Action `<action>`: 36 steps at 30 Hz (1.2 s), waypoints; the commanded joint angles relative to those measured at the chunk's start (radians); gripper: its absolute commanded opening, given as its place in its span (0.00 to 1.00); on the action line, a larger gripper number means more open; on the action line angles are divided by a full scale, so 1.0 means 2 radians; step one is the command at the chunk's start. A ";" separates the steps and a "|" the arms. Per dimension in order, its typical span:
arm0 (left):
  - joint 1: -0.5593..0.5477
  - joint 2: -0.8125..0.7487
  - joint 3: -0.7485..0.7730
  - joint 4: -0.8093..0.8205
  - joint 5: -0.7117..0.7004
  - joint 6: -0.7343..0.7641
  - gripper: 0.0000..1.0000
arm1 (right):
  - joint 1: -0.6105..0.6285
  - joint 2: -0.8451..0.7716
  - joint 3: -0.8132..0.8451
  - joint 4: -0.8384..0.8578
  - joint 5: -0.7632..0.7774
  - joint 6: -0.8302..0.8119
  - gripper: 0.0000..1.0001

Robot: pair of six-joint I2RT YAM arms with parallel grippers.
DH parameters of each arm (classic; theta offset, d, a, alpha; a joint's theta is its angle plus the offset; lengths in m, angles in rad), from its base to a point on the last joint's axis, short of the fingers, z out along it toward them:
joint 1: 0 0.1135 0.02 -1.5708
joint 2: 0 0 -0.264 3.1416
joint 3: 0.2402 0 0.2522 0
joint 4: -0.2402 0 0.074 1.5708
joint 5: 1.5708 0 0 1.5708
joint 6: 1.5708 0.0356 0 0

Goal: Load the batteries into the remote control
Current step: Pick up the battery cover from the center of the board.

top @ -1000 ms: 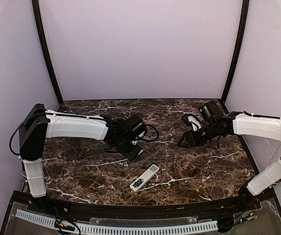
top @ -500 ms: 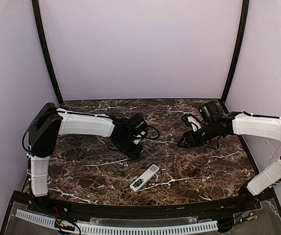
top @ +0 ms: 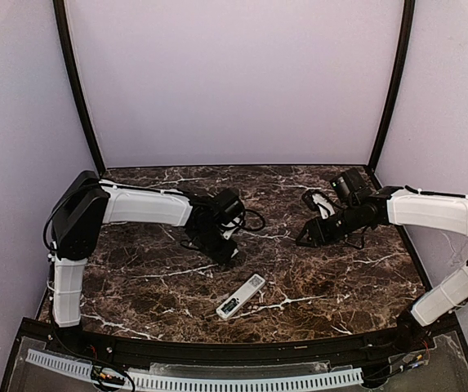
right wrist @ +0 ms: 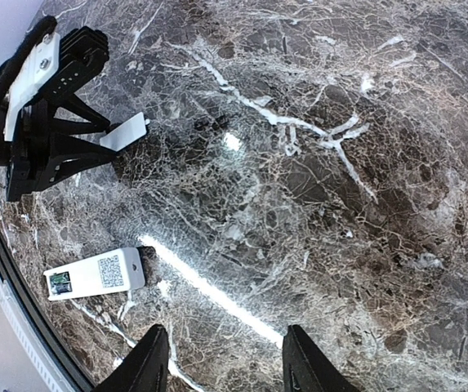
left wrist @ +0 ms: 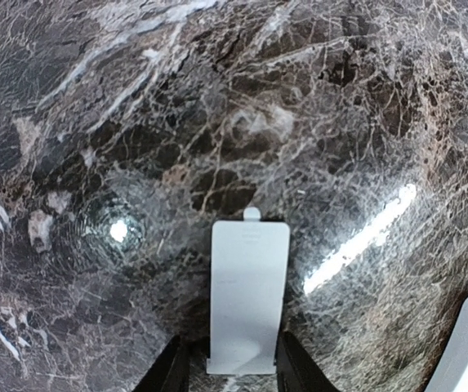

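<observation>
Our left arm [top: 144,206] has swung a little to the right in the last second, and the fingers of the left gripper [left wrist: 234,369] have come closer together. They now seem to pinch the near end of a flat white lid [left wrist: 248,294], the cover that goes on the back of the remote control [top: 241,296]. In the right wrist view the lid sticks out of those fingers, lying flat on the dark stone table [top: 340,278]. The right gripper [right wrist: 221,359] has not moved. It hangs on the far right side, well apart from the remote control, with its fingers apart and nothing between them. The remote control has not moved either. It lies near the front middle of the table, just beside the left gripper on its near right side. It lies slanted, with its back up and a small square sticker showing. We think this means the lid is off and safe in our left gripper, so the battery box [right wrist: 60,282] at the near left end of the remote control is open. That box is the only holder here. We see something green and dark in it, but it is too small to tell if batteries sit inside. We see no loose batteries in any view, so we cannot say how far along we are.
</observation>
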 commanded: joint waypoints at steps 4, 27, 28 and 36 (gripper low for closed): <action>0.002 0.024 -0.001 -0.024 0.017 0.008 0.34 | -0.003 0.004 0.001 0.006 0.005 -0.009 0.46; -0.009 -0.092 -0.029 -0.039 -0.030 0.009 0.17 | -0.002 0.014 0.006 0.008 -0.008 -0.009 0.45; -0.014 -0.097 -0.037 -0.039 -0.031 0.008 0.17 | -0.003 0.016 0.005 0.009 -0.010 -0.010 0.45; -0.071 -0.171 -0.093 -0.046 -0.036 -0.013 0.17 | -0.002 0.021 -0.003 0.019 -0.023 -0.009 0.46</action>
